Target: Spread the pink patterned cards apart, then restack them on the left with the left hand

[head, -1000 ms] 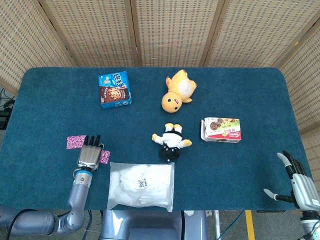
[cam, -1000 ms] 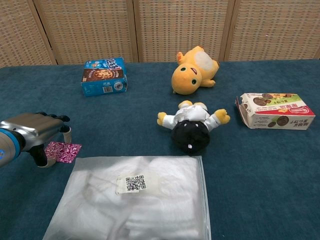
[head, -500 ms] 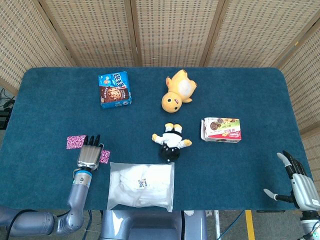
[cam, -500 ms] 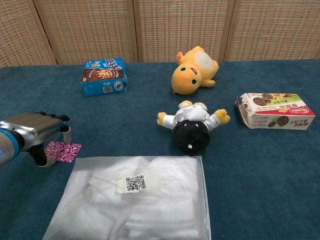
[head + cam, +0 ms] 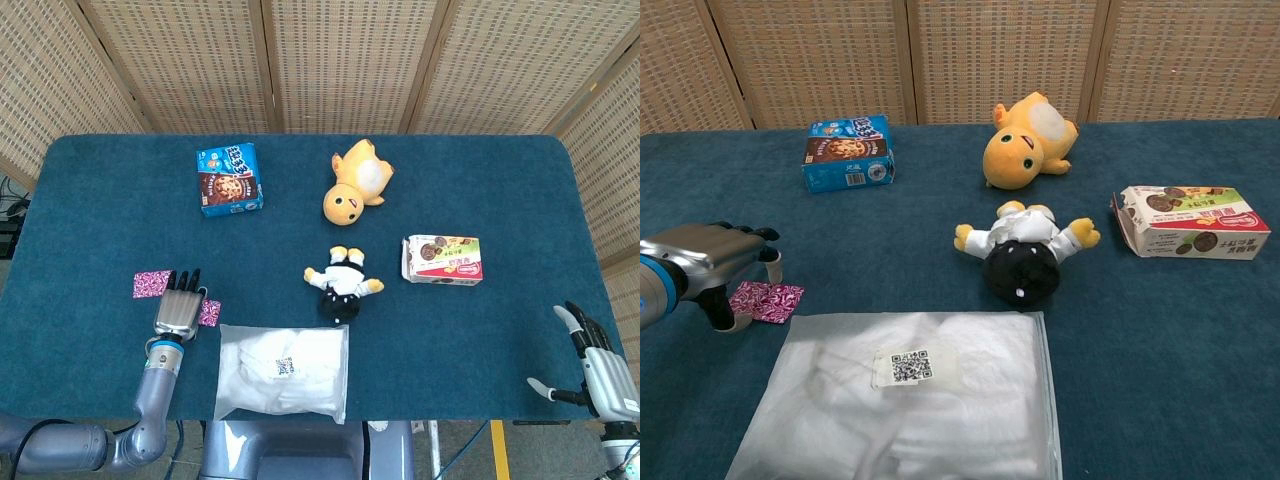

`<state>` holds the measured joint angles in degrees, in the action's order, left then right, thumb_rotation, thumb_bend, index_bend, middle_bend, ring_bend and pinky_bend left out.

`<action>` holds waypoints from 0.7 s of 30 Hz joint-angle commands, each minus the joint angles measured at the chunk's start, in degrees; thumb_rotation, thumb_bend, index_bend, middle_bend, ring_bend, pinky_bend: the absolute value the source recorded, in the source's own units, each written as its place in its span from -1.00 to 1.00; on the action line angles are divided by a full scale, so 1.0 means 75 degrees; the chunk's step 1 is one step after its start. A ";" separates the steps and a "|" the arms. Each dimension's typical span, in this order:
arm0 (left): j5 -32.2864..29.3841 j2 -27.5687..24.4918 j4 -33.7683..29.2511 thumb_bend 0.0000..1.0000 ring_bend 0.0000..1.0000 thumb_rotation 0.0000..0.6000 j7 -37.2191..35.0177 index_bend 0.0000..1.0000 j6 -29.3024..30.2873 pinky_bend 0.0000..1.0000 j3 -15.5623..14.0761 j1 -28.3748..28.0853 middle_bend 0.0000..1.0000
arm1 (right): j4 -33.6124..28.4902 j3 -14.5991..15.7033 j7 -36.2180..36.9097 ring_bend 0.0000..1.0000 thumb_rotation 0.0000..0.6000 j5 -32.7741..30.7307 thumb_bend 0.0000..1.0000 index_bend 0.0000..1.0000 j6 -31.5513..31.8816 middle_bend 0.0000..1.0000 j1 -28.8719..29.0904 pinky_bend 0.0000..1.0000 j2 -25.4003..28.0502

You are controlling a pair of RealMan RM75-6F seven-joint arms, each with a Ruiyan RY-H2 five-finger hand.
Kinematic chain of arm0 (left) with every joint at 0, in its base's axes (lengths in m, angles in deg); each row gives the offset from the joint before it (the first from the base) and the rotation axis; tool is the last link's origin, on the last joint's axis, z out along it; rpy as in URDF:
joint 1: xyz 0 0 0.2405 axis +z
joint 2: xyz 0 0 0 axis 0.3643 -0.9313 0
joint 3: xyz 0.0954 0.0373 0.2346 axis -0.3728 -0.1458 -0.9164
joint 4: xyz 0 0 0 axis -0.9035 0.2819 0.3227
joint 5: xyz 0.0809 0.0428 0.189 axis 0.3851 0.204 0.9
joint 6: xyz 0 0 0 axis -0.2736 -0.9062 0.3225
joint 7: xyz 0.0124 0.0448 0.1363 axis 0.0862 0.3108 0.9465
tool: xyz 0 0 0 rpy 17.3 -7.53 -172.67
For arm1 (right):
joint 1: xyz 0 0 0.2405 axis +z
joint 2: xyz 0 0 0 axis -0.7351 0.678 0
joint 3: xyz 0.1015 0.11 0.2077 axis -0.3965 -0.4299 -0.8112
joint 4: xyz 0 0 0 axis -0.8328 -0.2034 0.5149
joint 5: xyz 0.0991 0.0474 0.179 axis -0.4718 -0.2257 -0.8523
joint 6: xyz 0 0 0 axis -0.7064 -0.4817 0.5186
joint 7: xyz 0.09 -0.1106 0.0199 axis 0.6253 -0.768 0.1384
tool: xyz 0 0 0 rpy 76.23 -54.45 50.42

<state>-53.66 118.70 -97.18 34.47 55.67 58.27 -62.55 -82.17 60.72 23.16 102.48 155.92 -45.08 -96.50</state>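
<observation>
Two pink patterned cards lie apart on the blue table near its front left. One card is left of my left hand. The other card pokes out at the hand's right side. The left hand lies palm down between them, fingers stretched forward and holding nothing. In the chest view the left hand arches over the right card, with its thumb set down beside it. The other card is hidden there. My right hand hangs open off the table's front right corner.
A white plastic bag lies just right of the left hand at the front edge. Further off are a blue cookie box, a yellow plush, a black-and-white plush doll and a snack box.
</observation>
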 commanded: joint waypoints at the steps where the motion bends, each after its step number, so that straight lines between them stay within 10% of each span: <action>1: 0.0004 -0.0047 -0.0037 -0.18 -1.00 1.00 -0.0037 -0.25 0.0004 -1.00 0.0045 0.0002 -1.00 | 0.0002 -0.0001 -0.0005 -1.00 1.00 -0.0001 -0.79 -0.91 -0.0002 -1.00 0.0002 -1.00 -0.0002; 21: 0.0049 -0.0701 -0.0288 -0.18 -1.00 1.00 -0.0393 -0.25 0.0000 -1.00 0.0192 0.0120 -1.00 | 0.0000 0.0010 -0.0064 -1.00 1.00 -0.0002 -0.79 -0.91 -0.0025 -1.00 0.0012 -1.00 -0.0012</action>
<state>-53.38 113.81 -99.26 31.81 55.69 59.65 -61.81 -82.17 60.78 22.68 102.46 155.73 -44.99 -96.60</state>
